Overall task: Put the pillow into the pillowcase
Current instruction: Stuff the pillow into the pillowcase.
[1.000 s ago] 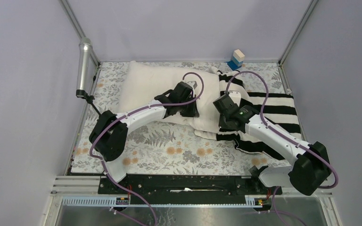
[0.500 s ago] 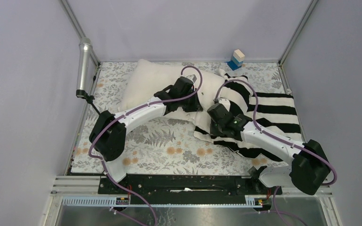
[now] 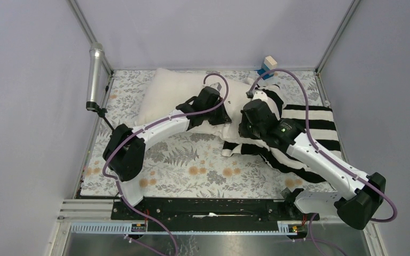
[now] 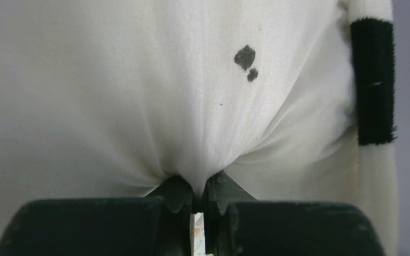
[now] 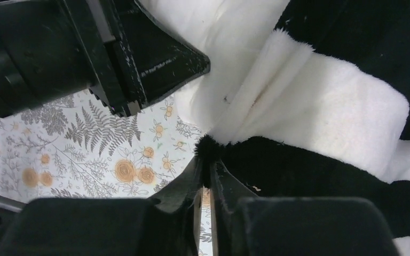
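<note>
The cream pillow (image 3: pixel 168 96) lies across the back of the table, its right end reaching into the black-and-white striped pillowcase (image 3: pixel 309 125). My left gripper (image 3: pixel 220 118) is shut on a pinch of the pillow's fabric (image 4: pixel 192 122), which bunches into the jaws (image 4: pixel 198 189). My right gripper (image 3: pixel 244 129) is shut on the fuzzy black edge of the pillowcase (image 5: pixel 320 112), held between its fingertips (image 5: pixel 208 165) and lifted above the floral cloth. The left arm's gripper body (image 5: pixel 112 58) shows close by in the right wrist view.
A floral table covering (image 3: pixel 192 165) spans the table. A small blue-and-white block (image 3: pixel 267 66) stands at the back edge. A silver cylinder (image 3: pixel 94 74) is mounted on the left frame post. Grey walls close in on three sides.
The right gripper has drawn the pillowcase edge leftward and back up over the pillow's right end. The left gripper has lifted the pillow end slightly and shifted right.
</note>
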Motion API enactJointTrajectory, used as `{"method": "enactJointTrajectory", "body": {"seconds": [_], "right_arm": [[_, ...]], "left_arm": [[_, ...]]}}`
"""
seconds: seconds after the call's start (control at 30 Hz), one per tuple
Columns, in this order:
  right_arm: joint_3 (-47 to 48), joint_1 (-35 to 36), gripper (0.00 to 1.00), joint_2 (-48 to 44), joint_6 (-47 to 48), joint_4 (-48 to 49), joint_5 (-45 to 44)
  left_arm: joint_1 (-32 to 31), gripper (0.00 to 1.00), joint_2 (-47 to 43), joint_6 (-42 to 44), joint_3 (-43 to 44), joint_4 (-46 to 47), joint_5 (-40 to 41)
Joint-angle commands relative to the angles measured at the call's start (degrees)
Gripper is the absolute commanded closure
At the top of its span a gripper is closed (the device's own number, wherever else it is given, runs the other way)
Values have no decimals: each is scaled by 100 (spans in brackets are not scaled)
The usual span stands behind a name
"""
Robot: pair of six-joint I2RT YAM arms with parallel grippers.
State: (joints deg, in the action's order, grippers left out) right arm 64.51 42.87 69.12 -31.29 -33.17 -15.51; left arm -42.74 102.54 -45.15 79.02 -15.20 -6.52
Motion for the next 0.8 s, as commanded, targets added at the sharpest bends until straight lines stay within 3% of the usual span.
{"method": "enactJointTrajectory", "body": {"seconds": [0.0, 0.1, 0.33, 0.47, 0.6, 0.77], "right_arm": [[430, 32, 78, 252, 93, -228, -68], [163, 35, 61, 361, -123, -510, -427], [-407, 30, 45, -7, -566, -898, -1426], [-638, 6, 37, -56, -492, -521, -1535], [-569, -16, 39, 535, -447, -270, -1492], [-186, 8, 68, 1011, -500, -361, -1578]], "left_arm": [[-234, 100, 69, -170, -27, 791, -11], [-235, 100, 31, -144, -41, 781, 32], [-234, 100, 39, -146, -31, 782, -44], [-235, 100, 12, -126, -52, 789, -57], [-235, 100, -21, -109, -64, 781, -54], [-235, 100, 0, -108, -38, 799, -91]]}}
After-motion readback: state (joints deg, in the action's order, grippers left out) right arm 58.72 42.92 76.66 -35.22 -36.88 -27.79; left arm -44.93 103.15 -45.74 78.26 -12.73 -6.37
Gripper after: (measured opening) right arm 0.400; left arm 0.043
